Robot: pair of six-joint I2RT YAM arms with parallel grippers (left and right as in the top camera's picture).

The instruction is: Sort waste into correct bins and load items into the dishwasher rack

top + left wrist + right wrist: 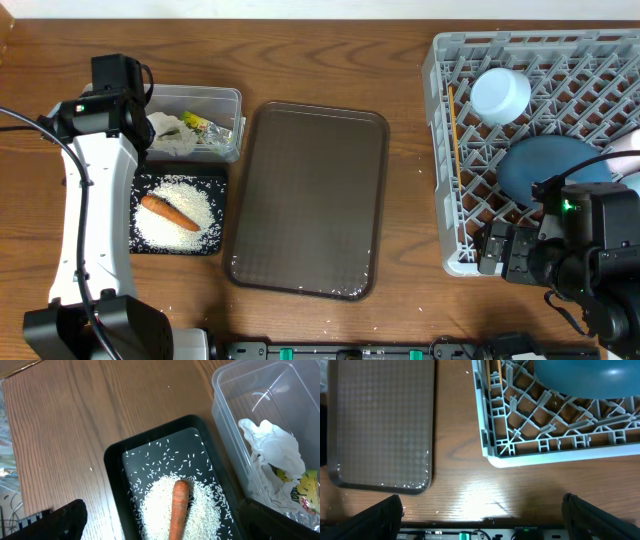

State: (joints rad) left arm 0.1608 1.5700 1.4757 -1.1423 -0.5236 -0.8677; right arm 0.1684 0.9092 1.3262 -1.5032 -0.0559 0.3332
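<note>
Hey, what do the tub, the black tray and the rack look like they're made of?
Tub: clear glossy plastic; wrappers show through its wall. Black tray: probably plastic, smooth with a faint sheen. Rack: grey moulded plastic, matte lattice of pegs.

One carrot, one heap of rice, one black tray, one clear tub, one yellow-green packet, one brown serving tray, one grey rack, one blue bowl, three small pale cups or bowls.
</note>
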